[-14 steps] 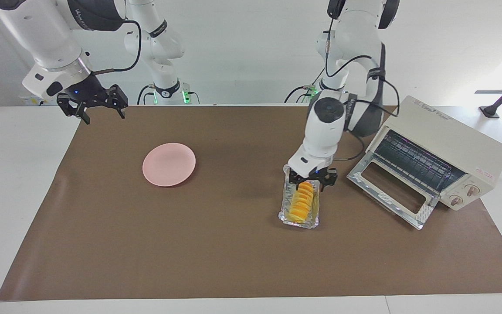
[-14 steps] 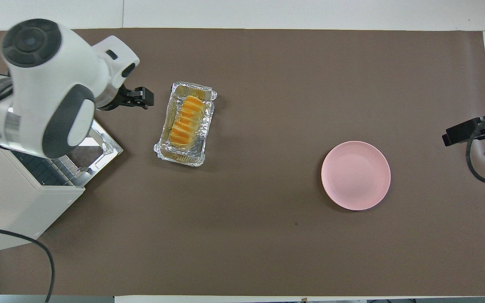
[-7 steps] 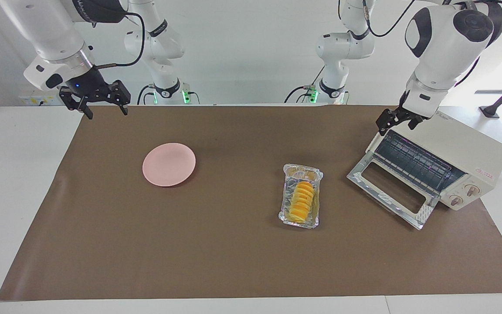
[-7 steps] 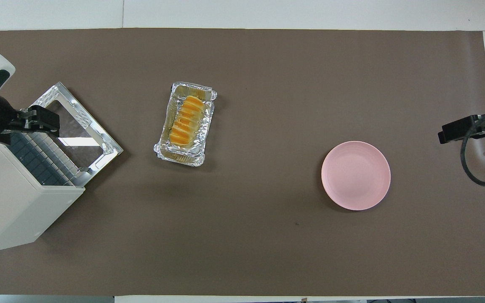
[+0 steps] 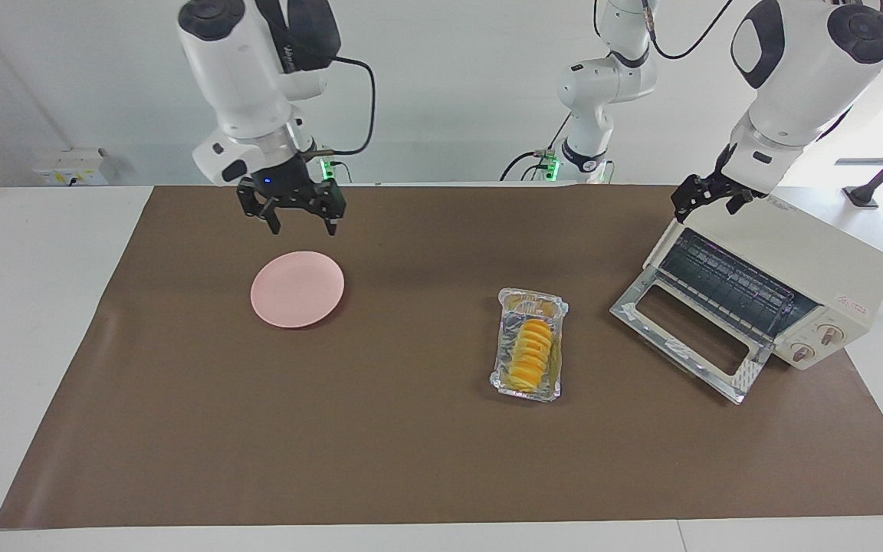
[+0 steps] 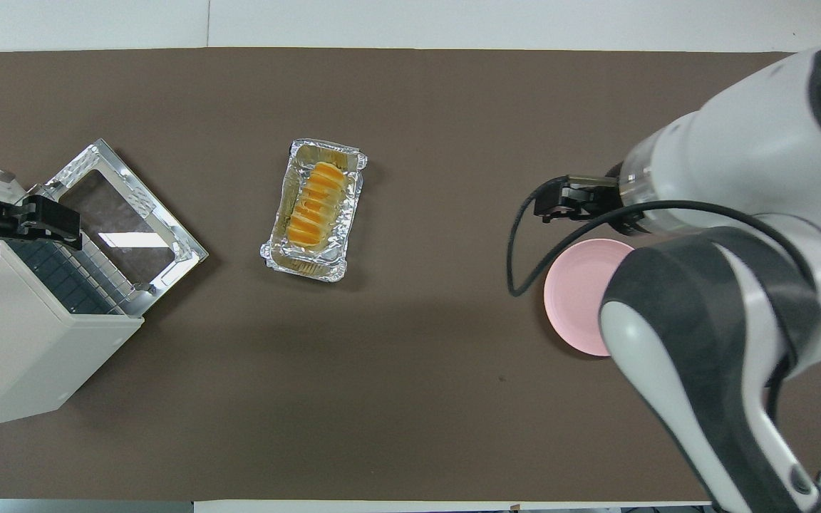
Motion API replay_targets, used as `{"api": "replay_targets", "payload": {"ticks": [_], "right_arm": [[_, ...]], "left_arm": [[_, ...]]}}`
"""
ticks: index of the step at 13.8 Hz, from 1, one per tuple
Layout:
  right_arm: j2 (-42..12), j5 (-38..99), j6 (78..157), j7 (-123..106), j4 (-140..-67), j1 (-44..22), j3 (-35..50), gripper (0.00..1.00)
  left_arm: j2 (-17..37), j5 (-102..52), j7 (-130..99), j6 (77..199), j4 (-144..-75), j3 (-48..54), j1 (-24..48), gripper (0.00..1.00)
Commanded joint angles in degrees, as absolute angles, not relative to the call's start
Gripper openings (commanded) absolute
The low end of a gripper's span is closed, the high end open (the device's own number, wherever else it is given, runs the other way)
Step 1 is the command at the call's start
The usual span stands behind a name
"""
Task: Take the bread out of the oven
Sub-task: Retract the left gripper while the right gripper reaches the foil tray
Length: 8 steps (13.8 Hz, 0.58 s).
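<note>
Right gripper [image 5: 297, 220] has been swung in over the pink plate [image 5: 297, 289], jaws spread, empty. Bread [image 5: 530, 353] sits in the foil tray [image 5: 501, 360] by the oven [image 5: 794, 268] – long axis pointed robot-ward, left gripper [image 5: 706, 201] spread over the oven, prob closer.

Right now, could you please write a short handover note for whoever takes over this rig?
Left gripper: open, empty, up over the oven.
Right gripper: open, empty, in the air by the pink plate.
Bread: in the foil tray on the brown mat, beside the oven's dropped door.
Done: tray and bread are out of the oven.
Left: perhaps moving the bread onto the plate; the oven door is open.
</note>
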State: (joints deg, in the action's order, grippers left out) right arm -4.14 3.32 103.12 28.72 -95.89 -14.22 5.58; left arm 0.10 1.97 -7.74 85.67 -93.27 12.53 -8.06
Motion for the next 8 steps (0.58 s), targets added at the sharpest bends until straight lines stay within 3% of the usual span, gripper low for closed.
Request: {"api": "replay_targets", "payload": {"ticks": [1, 4, 8], "right_arm": [[-10.7, 2.0, 108.1, 39.7, -94.5, -21.8, 5.1, 1.0], [-15.9, -0.5, 112.3, 47.2, -93.4, -26.1, 5.0, 1.0], [-33.0, -6.9, 108.8, 59.8, -74.4, -32.2, 4.9, 1.0]], "left_arm": [[-1.8, 0.7, -6.2, 84.6, -93.3, 13.0, -9.7, 1.0], [-2.6, 0.7, -6.5, 86.8, -94.7, 12.9, -9.8, 1.0], [-2.8, 0.7, -6.2, 87.4, -95.3, 13.0, -9.1, 1.0]]}}
